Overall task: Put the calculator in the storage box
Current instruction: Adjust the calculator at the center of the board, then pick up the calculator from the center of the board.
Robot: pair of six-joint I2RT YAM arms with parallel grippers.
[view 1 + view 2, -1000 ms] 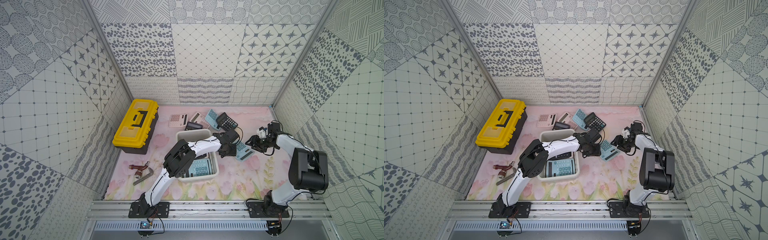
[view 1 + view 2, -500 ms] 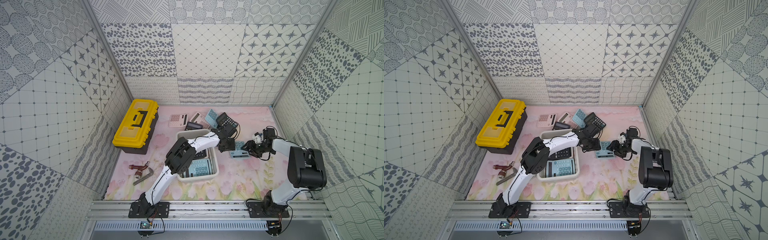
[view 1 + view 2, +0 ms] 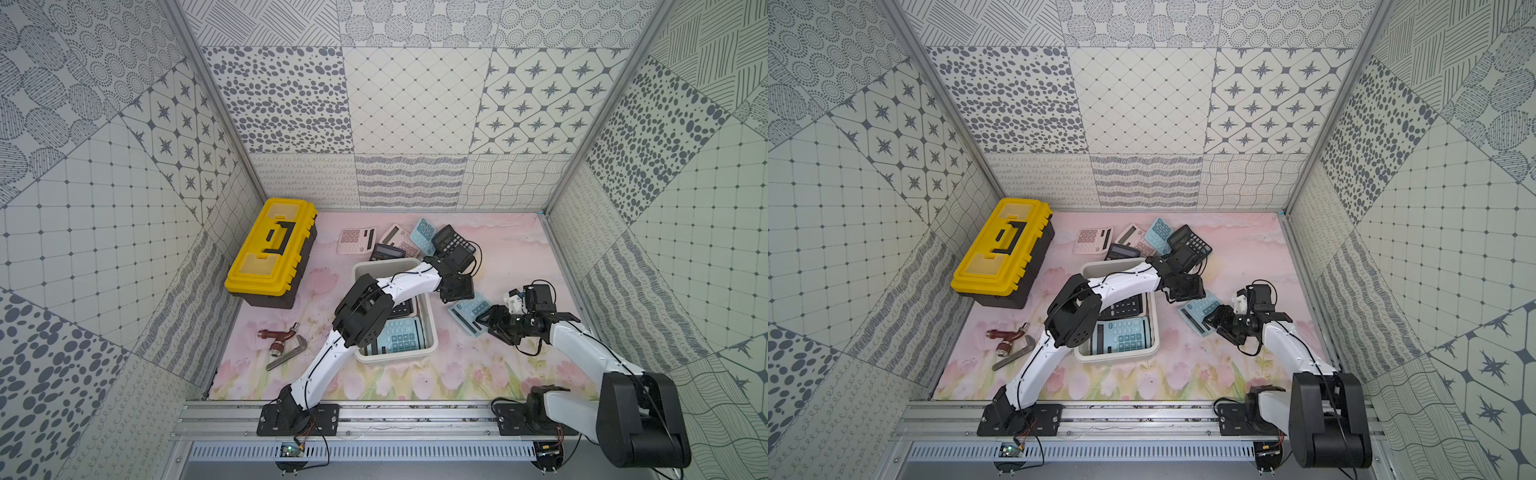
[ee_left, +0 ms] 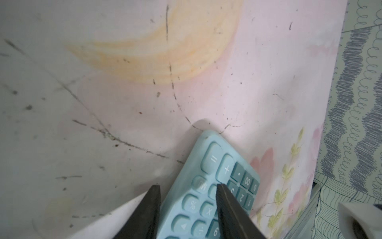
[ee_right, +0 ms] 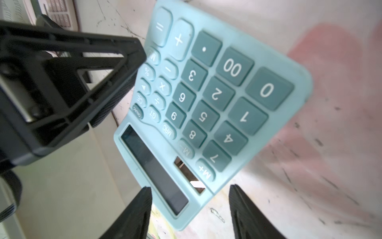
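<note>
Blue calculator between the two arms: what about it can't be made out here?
The blue calculator: one corner hidden under the left tool in both top views.
Display end: cut off by the left wrist view's edge.
Underside: hidden everywhere, so contact with the mat is unclear.

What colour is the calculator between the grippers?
Light blue calculator, darker teal digit keys; right wrist view.

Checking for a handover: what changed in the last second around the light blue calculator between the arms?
The right pincer widened and swung toward the front rail; its fingers now stand clear of the light blue plastic calculator, apparently released. That calculator shifted slightly toward the white plastic storage box, its key end near the part-open left pincer, which barely moved. The yellow-lidded toolbox and the box stayed put.
</note>
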